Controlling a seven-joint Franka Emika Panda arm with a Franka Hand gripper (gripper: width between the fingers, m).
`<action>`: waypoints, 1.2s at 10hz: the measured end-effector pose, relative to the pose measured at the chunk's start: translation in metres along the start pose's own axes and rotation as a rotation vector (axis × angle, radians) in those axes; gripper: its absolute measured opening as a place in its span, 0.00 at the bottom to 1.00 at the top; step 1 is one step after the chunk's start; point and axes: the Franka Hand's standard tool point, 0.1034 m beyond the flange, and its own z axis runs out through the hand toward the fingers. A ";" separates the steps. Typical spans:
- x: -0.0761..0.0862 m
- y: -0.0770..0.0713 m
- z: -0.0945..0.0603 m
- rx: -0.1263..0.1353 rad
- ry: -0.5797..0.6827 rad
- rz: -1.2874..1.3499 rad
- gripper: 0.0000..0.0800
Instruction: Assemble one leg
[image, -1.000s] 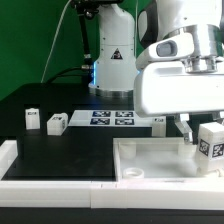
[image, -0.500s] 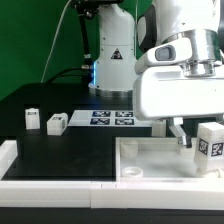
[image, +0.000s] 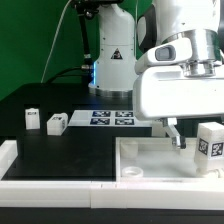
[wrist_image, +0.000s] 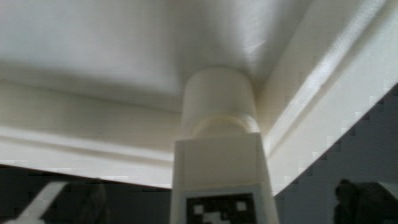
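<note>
One leg (image: 210, 140) stands upright at a corner of the panel (image: 150, 165), on the exterior view's right, between the spread fingers (wrist_image: 43, 202) of the hand (wrist_image: 205, 196), gaps either side. Close together, a second leg (image: 56, 122) and a third leg (image: 31, 118) rest on the counter (image: 90, 140)

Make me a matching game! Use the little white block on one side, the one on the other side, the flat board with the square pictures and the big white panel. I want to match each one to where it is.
Things:
1. right-hand leg
2. leftmost leg
3. marker board
4. white panel

Places:
A. lies flat on the black table, behind the panel
B. biggest thing, at the front, with a raised rim
C. on the black table, at the exterior view's far left
D. stands upright at the exterior view's right, over the panel

Pairs: 1-D, 2-C, 3-A, 4-B
</note>
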 end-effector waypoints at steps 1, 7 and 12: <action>0.003 0.000 -0.004 0.002 -0.023 -0.003 0.81; 0.020 0.004 -0.023 0.008 -0.097 -0.018 0.81; 0.014 0.001 -0.017 0.038 -0.541 0.011 0.81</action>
